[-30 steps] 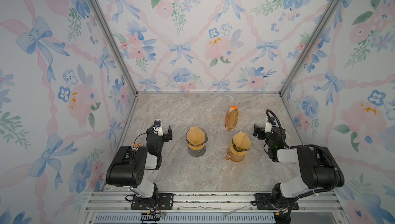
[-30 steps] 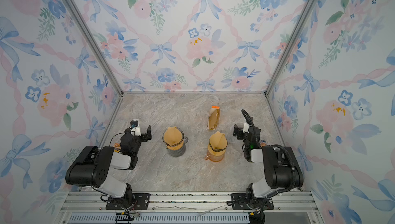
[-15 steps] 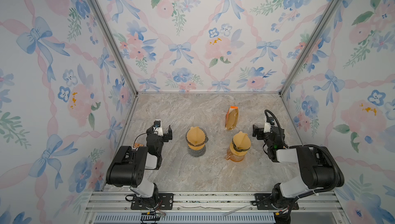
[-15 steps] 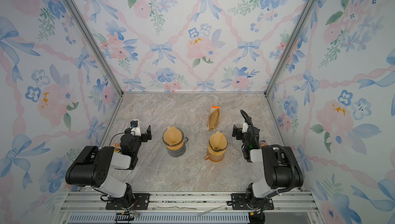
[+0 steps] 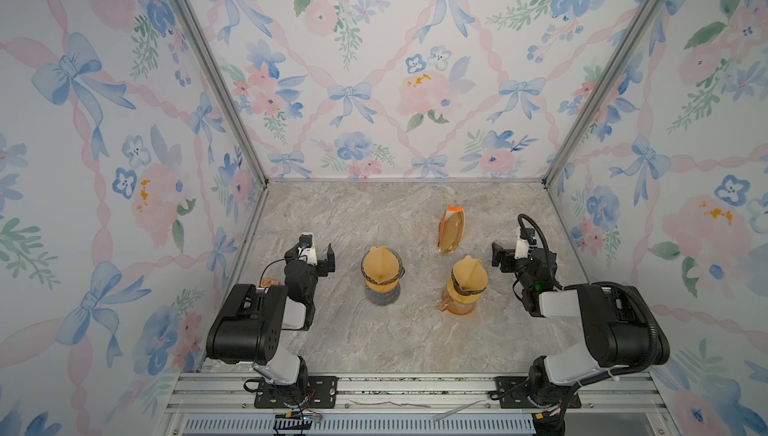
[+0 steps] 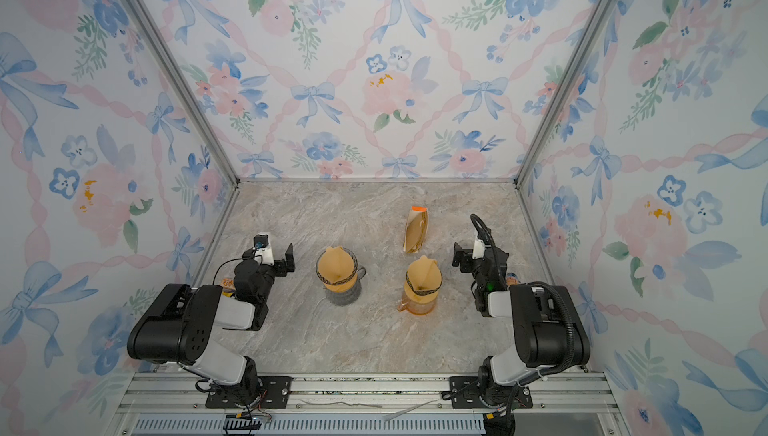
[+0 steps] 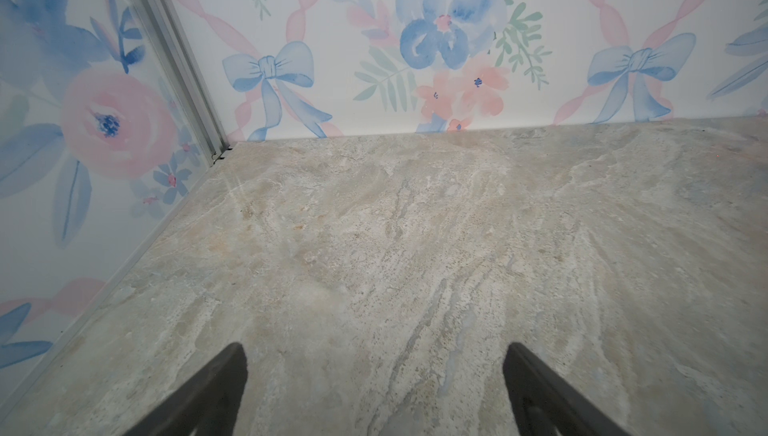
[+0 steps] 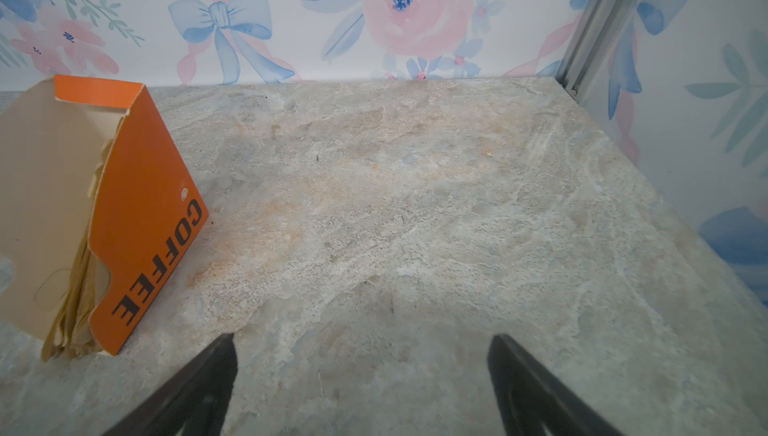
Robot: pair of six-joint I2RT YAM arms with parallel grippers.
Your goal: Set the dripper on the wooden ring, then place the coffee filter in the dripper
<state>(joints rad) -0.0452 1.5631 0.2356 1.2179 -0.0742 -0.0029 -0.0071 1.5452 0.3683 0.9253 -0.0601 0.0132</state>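
Note:
Two drippers stand mid-table in both top views, each with a brown paper coffee filter opened inside it. The left dripper (image 5: 381, 271) (image 6: 337, 273) is clear with a dark band. The right dripper (image 5: 468, 282) (image 6: 423, 282) sits on an orange pitcher (image 5: 457, 307). An orange filter box (image 5: 452, 230) (image 8: 137, 213) stands behind them, with folded filters (image 8: 79, 288) showing at its open side. My left gripper (image 5: 311, 252) (image 7: 374, 348) is open and empty, left of the drippers. My right gripper (image 5: 519, 253) (image 8: 362, 337) is open and empty, right of them.
The marble tabletop (image 5: 407, 338) is closed in by floral walls at the back and both sides. Aluminium corner posts (image 5: 208, 68) rise at the back corners. Both arm bases sit on the front rail (image 5: 407, 388). The box stands ahead and to one side of the right gripper.

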